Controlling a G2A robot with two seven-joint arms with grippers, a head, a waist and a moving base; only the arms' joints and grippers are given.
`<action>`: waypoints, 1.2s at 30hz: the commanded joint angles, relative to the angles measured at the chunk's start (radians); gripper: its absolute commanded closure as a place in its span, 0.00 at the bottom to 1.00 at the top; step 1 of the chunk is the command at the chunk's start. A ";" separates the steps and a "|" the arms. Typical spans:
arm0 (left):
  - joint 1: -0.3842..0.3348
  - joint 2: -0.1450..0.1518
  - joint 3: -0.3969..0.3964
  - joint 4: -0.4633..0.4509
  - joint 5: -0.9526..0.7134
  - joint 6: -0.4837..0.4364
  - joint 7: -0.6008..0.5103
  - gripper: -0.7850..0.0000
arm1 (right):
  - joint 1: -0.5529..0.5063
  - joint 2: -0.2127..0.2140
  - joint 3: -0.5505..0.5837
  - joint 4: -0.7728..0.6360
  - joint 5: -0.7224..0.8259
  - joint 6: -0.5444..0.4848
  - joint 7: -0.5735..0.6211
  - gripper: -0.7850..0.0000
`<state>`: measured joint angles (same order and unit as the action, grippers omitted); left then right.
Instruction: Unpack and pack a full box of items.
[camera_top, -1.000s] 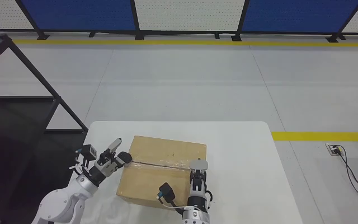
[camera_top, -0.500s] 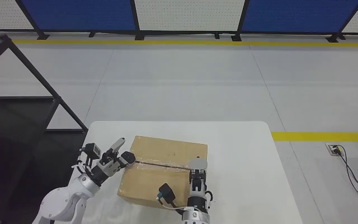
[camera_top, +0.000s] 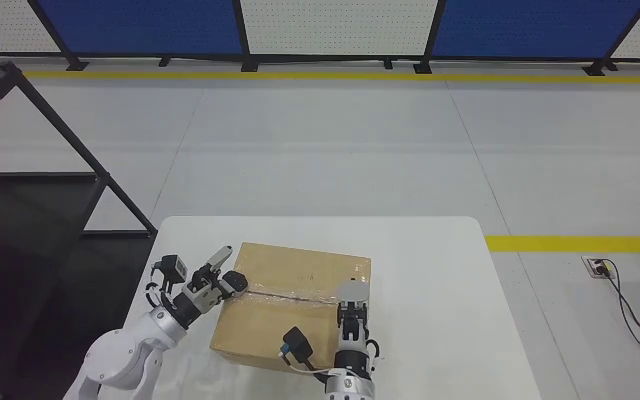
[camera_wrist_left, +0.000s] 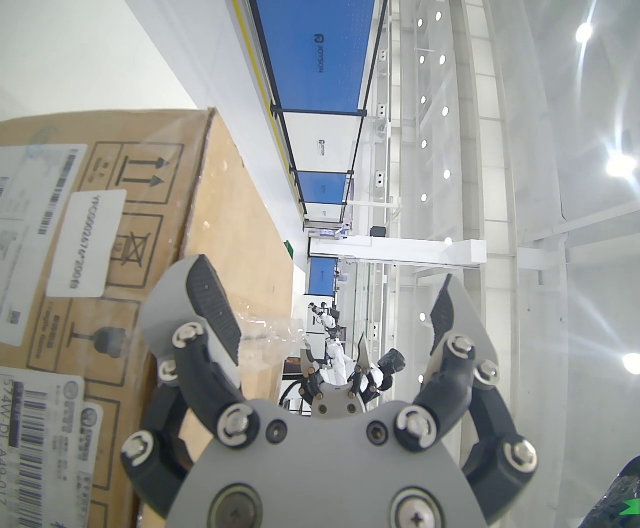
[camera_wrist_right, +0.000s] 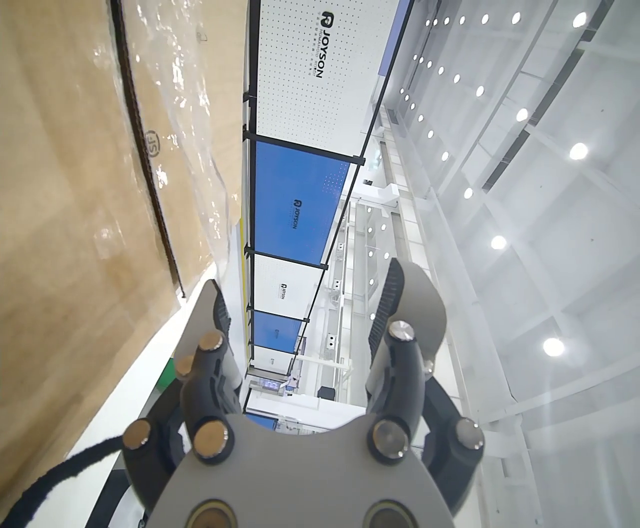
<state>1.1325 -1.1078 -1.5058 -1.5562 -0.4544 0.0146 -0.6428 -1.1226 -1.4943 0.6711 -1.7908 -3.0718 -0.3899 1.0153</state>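
From above, my left claw (camera_top: 228, 267) sits at the left end of the single brown cardboard box (camera_top: 295, 310) on the smooth white table (camera_top: 440, 300), its two fingers spread and level with the glossy clear tape (camera_top: 290, 294) that runs along the top seam. My right claw (camera_top: 353, 293) is over the box's near right part, close to the same seam. In my left wrist view, that claw (camera_wrist_left: 330, 305) is wide open and grips nothing. One ribbed black pad (camera_wrist_left: 210, 295) is close against the box's matte end wall (camera_wrist_left: 235, 210), by a crumpled tail of tape, and I cannot tell if they touch. Three white paper labels (camera_wrist_left: 90, 240) are stuck to the wall beside it. In my right wrist view, that claw (camera_wrist_right: 307, 305) is also open and empty, with the box top (camera_wrist_right: 60, 200) to one side, its dark flap seam under wrinkled tape.
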 joint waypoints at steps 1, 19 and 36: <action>-0.002 0.000 0.001 0.003 -0.001 0.002 -0.001 0.00 | 0.002 0.001 0.000 0.001 0.000 -0.005 -0.002 0.07; -0.004 0.001 0.004 0.023 -0.009 -0.005 0.004 0.00 | 0.027 0.006 -0.013 0.007 0.000 -0.030 0.028 0.00; 0.005 0.004 -0.009 0.003 -0.014 -0.006 0.006 0.00 | 0.003 0.018 0.039 -0.047 0.000 0.009 0.092 0.00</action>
<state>1.1363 -1.1037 -1.5139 -1.5515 -0.4668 0.0086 -0.6385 -1.1156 -1.4764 0.7060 -1.8299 -3.0718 -0.3945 1.1138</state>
